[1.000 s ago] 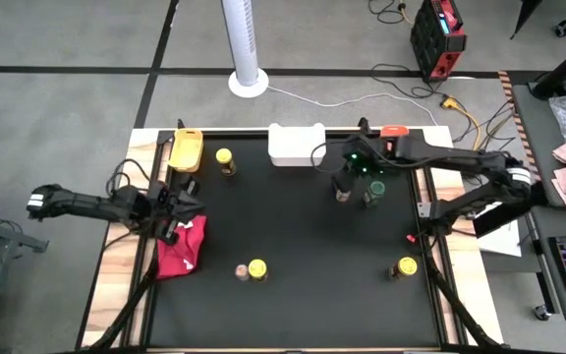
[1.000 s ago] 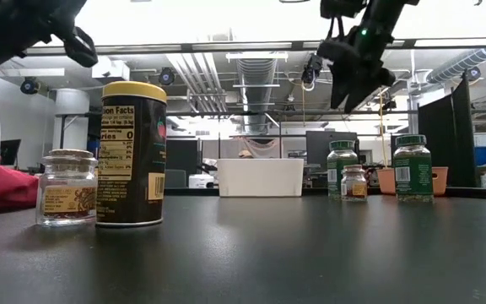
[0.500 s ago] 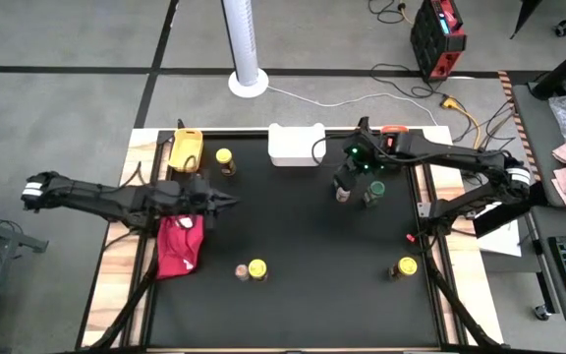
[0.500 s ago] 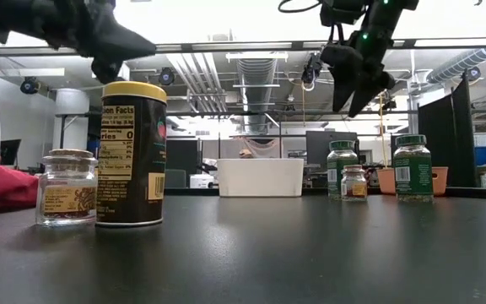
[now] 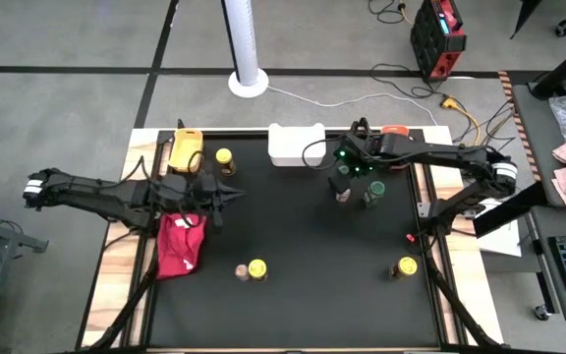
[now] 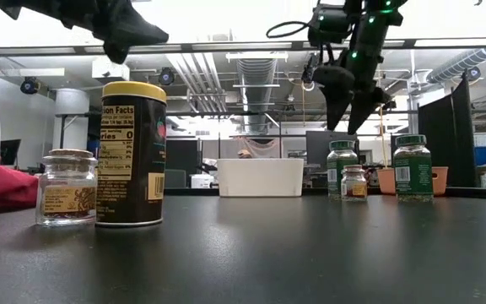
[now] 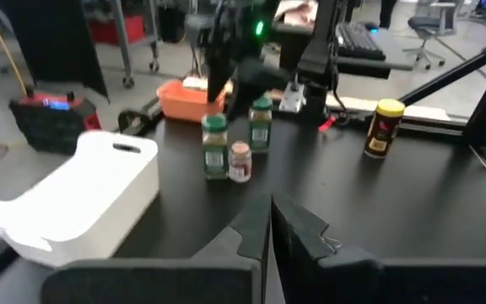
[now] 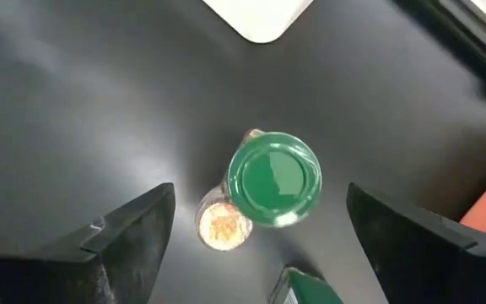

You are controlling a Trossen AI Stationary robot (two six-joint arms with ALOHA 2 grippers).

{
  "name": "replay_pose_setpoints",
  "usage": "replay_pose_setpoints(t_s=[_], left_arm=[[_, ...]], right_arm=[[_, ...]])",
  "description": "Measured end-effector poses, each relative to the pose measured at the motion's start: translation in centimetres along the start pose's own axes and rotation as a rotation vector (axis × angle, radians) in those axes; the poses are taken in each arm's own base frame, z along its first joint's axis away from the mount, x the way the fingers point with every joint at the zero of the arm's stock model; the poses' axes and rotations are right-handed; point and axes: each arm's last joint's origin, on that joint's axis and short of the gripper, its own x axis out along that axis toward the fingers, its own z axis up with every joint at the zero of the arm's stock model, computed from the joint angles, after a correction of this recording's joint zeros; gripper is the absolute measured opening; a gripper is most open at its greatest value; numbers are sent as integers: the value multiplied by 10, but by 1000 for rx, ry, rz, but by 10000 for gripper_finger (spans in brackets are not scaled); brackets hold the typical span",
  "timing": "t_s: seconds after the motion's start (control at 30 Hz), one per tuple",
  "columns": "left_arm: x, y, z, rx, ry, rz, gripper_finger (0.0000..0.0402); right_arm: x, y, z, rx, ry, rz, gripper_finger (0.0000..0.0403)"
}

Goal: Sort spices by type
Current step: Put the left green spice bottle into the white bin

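In the right wrist view, a second green-lidded jar [image 8: 298, 288] below the right gripper's open jaws is cut off by the picture's edge; only part of its body is shown. The body of the green-lidded jar [image 8: 274, 179] between the jaws is hidden under its own lid. In the high view, the jar beneath the right gripper [image 5: 343, 168] is largely covered by it. In the low view, the left gripper [image 6: 125, 25] is cut off at the upper edge.
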Motion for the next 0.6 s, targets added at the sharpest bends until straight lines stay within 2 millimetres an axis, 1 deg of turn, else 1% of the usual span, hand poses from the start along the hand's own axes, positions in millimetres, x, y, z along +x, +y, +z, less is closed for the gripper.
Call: replay_pose_setpoints(t_s=[0.13, 0.37, 0.5, 0.6], left_arm=[[-5, 2, 1, 50, -8, 0, 0], [-11, 3, 2, 108, -21, -1, 0], [-12, 4, -1, 145, 2, 2, 0], [-11, 5, -4, 154, 27, 26, 0]], right_arm=[[12, 0, 4, 13, 21, -14, 352], [34, -8, 9, 54, 75, -53, 352], [42, -8, 10, 72, 102, -46, 351], [47, -7, 10, 87, 122, -26, 340]])
